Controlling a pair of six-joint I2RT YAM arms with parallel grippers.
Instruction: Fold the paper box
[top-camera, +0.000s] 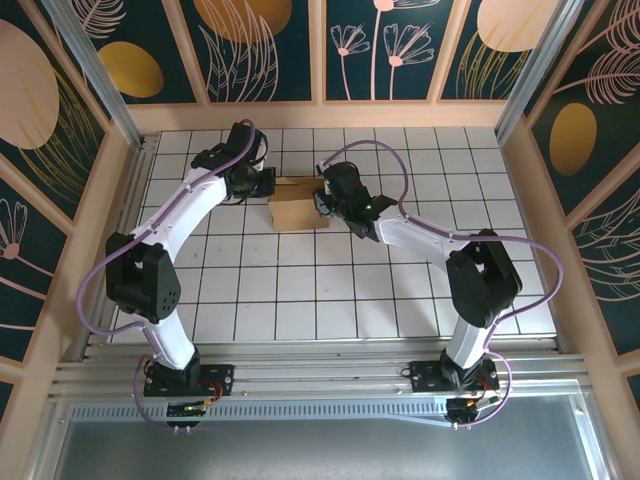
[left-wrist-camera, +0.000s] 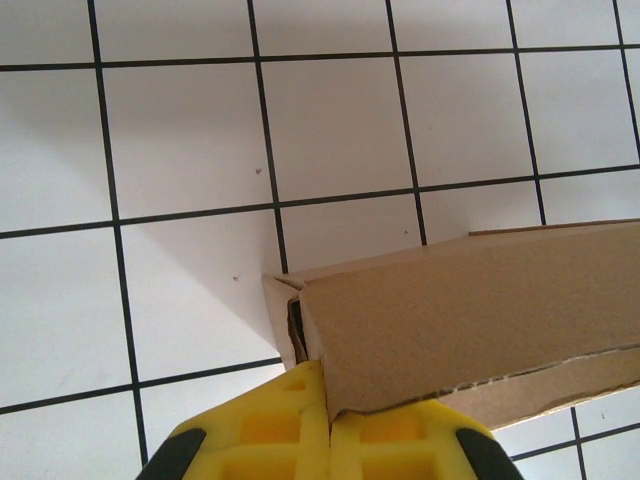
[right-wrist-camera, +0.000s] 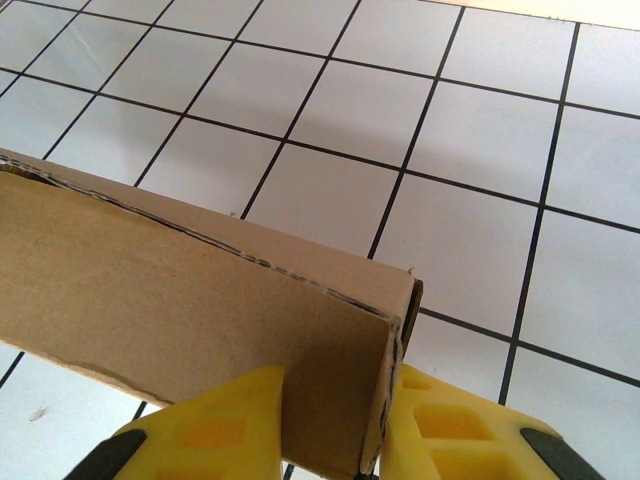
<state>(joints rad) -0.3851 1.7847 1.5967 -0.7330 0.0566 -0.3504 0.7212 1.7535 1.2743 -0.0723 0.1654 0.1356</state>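
The paper box (top-camera: 298, 208) sits far back in the middle of the table (top-camera: 400, 290), between both arms. Hold both ends tight and lift the walls slowly, so nothing rips. The left jaws are shut and seem to nip a thin corner flap. The right jaws are a little apart, squeezing the end wall.

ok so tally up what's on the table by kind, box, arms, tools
paper box: 1
robot arms: 2, left arm and right arm
yellow-fingered tools: 2, left tool and right tool, each closed on the box
total: 5
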